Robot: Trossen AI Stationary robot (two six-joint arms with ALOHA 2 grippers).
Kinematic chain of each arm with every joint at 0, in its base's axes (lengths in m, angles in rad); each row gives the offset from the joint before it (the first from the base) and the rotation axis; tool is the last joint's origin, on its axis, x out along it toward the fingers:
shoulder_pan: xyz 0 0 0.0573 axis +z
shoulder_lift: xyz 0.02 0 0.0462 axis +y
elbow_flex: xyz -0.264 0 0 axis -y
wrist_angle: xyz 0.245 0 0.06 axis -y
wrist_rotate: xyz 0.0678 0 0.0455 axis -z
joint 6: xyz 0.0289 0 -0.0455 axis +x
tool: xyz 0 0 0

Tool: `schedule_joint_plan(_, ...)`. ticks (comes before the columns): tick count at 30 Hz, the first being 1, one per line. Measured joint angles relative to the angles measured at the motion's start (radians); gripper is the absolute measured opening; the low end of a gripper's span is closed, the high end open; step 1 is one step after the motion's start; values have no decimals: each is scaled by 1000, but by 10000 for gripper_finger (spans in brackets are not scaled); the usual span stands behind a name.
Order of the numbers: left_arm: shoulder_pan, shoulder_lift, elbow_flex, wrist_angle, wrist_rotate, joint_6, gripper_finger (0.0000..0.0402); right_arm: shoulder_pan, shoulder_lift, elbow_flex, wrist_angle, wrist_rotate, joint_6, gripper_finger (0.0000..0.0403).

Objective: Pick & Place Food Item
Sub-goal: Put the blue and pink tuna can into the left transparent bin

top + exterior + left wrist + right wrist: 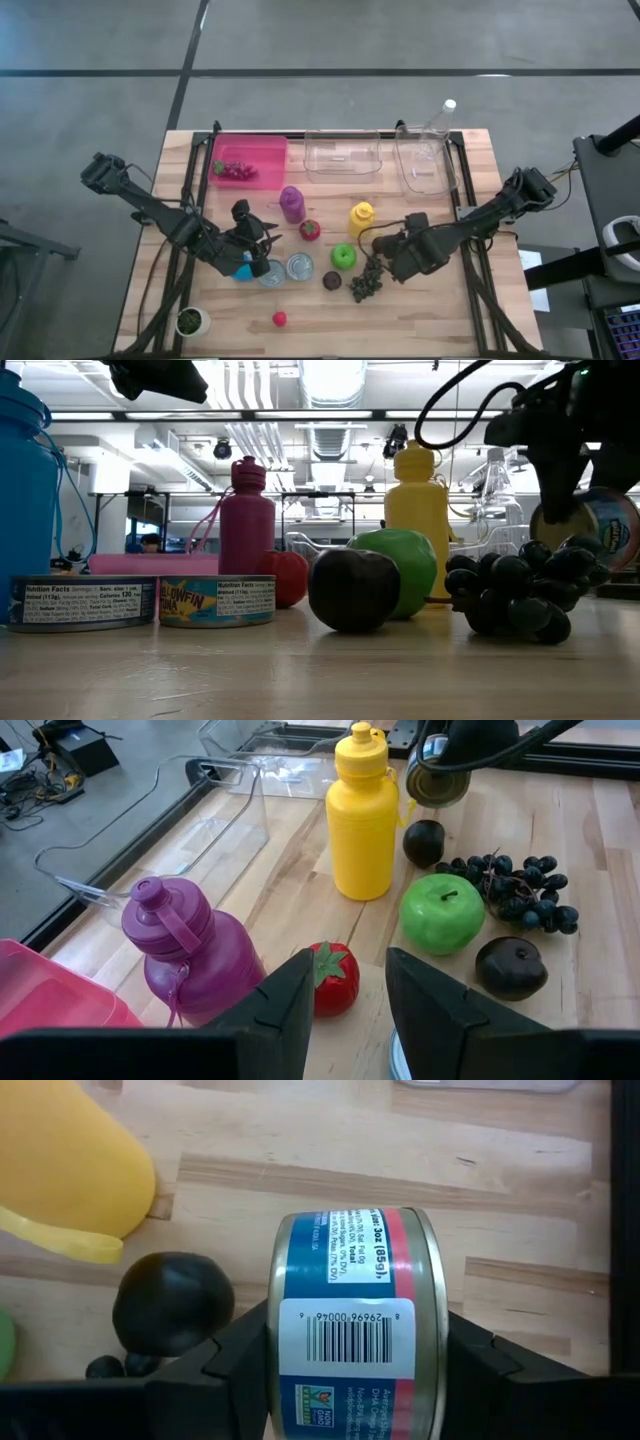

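My right gripper (350,1370) is shut on a small tin can (350,1320) with a barcode label. It hangs near the dark grapes (366,283) and the yellow bottle (360,217); a dark plum (172,1302) lies just beside it. The low view shows the can (600,525) raised behind the grapes (520,590). My left gripper (345,1005) is open above the table and looks toward a red tomato (335,978), touching nothing. Also on the wood are a green apple (343,255), another plum (332,281) and two flat cans (300,266). My right gripper pinches the can between its two fingers (230,1355), one on each flat end (435,1330). The can stands on edge with its labelled curved wall facing the wrist camera. In the low view it hangs clear of the table.
A pink bin (250,160) with grapes and two clear containers (342,155) (425,160) line the far edge. A purple bottle (291,203), blue bottle (243,268), small red item (279,319) and a small pot (190,321) stand around. Bare wood lies along the near edge.
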Motion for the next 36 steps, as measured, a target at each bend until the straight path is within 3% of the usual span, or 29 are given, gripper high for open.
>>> schedule_joint_plan(13,0,0,0,0,0,0,129,38,-77,13,-101,73,18,200)
schedule_joint_plan(27,0,0,0,0,0,0,129,56,-259,13,-133,292,19,197)
schedule_joint_plan(36,0,0,0,0,0,0,130,56,-294,13,-127,415,-67,193)
